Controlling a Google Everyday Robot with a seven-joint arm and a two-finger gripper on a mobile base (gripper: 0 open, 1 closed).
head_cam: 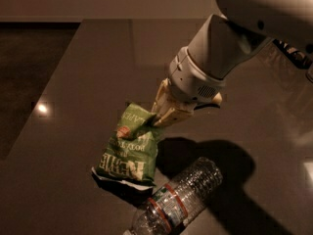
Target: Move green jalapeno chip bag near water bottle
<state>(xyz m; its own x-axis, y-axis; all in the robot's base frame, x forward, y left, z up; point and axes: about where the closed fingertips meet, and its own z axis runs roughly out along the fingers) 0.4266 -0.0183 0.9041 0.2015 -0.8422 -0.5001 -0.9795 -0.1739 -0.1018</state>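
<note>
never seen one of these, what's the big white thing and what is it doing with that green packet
The big white shape is a robot arm, seen by a single camera looking down on a dark table; where the camera sits is not known. At the arm's end is a two-finger gripper. It is opening at the top edge of the green jalapeno chip bag. A clear water bottle lies on its side on the table, just beside the bag's lower corner.
</note>
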